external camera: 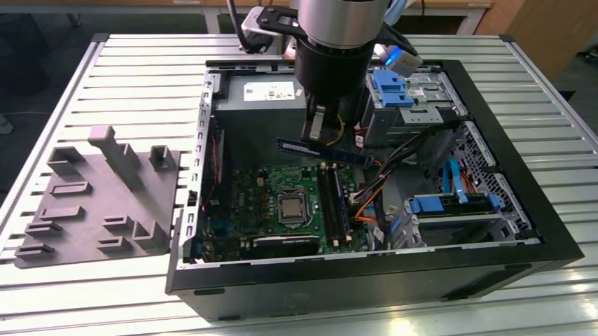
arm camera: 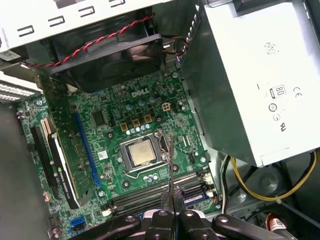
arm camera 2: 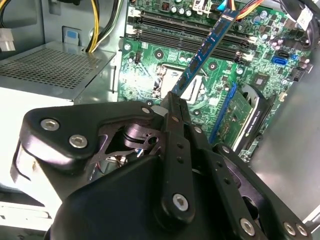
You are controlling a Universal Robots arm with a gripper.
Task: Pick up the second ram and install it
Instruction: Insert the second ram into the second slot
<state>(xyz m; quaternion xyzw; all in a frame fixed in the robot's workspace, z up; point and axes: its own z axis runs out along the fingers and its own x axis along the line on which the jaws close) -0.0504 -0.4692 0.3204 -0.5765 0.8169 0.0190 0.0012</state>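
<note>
Tool (arm camera 2: 172,102) tight on second ram (arm camera 2: 202,50) over motherboard (external camera: 260,203), white-labelled power supply (external camera: 252,112) alongside.

The second ram (external camera: 323,150) is seen as a thin, flat, long rectangular board, dark blue, with small chips set in a row along its face in the second wrist view (arm camera 2: 202,52). It is gripped from above, on edge and about its middle, between the closed fingers of the tool (external camera: 329,140). It is held in the air inside the open computer case (external camera: 523,231), above the green motherboard (external camera: 252,196) and apart from it. In the exterior view it is carried nearly level, dipping slightly toward the exterior view's right. Its length is set across the run of the long black slots (external camera: 334,199), and it is seated in none of them. In the first wrist view it is shown edge-on as a thin dark line (arm camera: 170,165).
</note>
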